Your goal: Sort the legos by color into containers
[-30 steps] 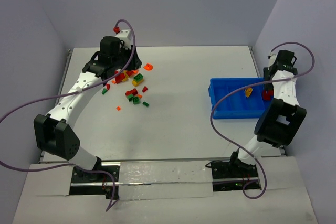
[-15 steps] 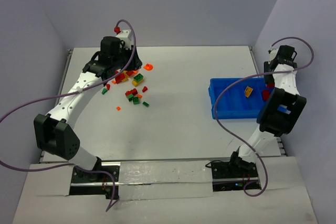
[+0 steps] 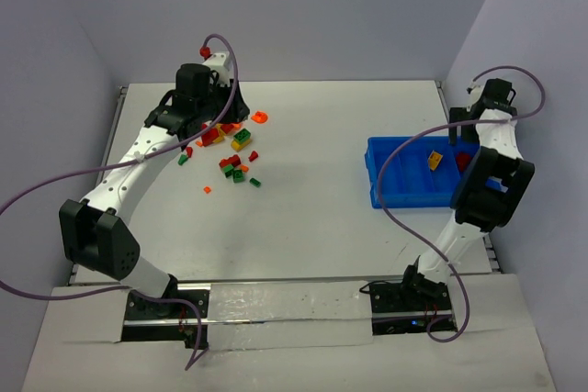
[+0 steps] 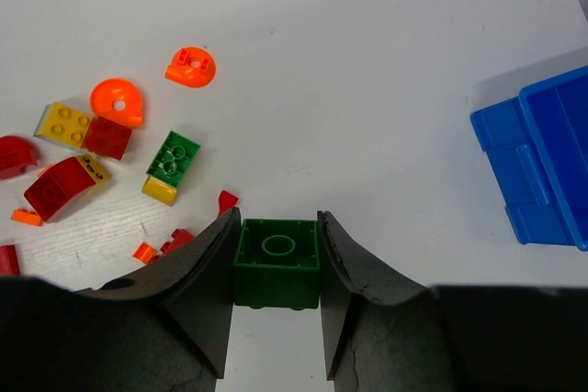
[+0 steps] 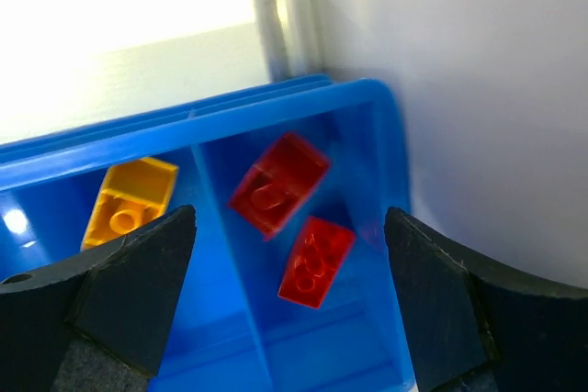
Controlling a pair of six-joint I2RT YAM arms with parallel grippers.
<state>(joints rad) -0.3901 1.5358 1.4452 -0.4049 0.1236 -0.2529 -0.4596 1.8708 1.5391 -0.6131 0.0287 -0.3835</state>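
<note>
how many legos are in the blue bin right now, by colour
red legos: 2
yellow lego: 1
total visible in the blue bin: 3

L wrist cam: blue bin (image 4: 542, 162) cut off at right edge, red brick (image 4: 11, 155) at left edge. R wrist cam: upper red brick (image 5: 278, 185) blurred. Top cam: right arm (image 3: 487, 195) hides blue bin's right end.
</note>
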